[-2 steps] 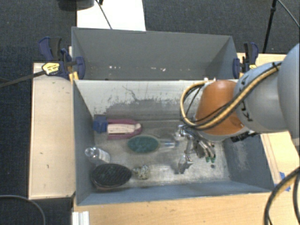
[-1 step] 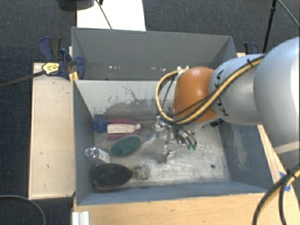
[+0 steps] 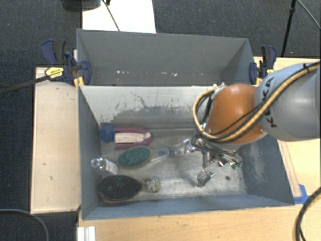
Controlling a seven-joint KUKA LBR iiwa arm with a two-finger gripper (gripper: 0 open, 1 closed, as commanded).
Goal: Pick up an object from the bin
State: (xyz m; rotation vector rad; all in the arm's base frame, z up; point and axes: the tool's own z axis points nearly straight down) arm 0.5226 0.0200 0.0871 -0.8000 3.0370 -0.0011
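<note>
My gripper (image 3: 204,176) hangs low over the bare bin floor, right of the middle, under the arm's orange cover. Nothing shows beneath it. The nearest loose thing is a teal oval brush (image 3: 134,157) to its left, whose pale blue handle (image 3: 161,153) points toward the gripper. A small speckled lump (image 3: 153,185) lies to the left near the bin's front wall, apart from the gripper.
Along the bin's left side lie a maroon and white tube with a blue cap (image 3: 124,136), a small clear glass piece (image 3: 103,164) and a black oval brush (image 3: 119,188). The arm with its cables reaches in from the right.
</note>
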